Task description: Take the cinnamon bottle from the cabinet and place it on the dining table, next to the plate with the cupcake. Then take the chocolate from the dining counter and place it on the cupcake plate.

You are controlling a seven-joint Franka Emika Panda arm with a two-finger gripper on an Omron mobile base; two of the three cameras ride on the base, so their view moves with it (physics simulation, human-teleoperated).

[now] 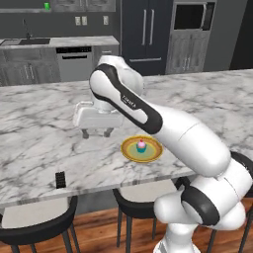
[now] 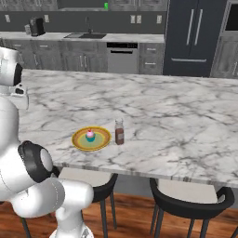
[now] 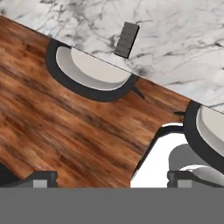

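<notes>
The cinnamon bottle (image 2: 119, 132) stands upright on the dining table (image 2: 176, 116), just right of the yellow plate (image 2: 91, 138) with the pink cupcake (image 2: 90, 135). In the left base view the arm hides the bottle; the plate (image 1: 142, 149) and cupcake (image 1: 141, 145) show there. The dark chocolate (image 1: 60, 179) lies flat near the counter's front edge, left of the plate. My gripper (image 1: 96, 132) hangs open over the marble (image 1: 39, 128), left of the plate and behind the chocolate, holding nothing. The hand view shows the chocolate (image 3: 127, 40) ahead of the open gripper (image 3: 113, 179).
Dark stools with pale seats (image 1: 34, 222) (image 2: 190, 197) (image 3: 92, 70) are tucked under the counter's front edge over a wood floor. On the far wall sits the cabinet (image 1: 29, 6) with a green mug (image 1: 47, 6), above a sink counter and dishwasher, with the fridge to the right.
</notes>
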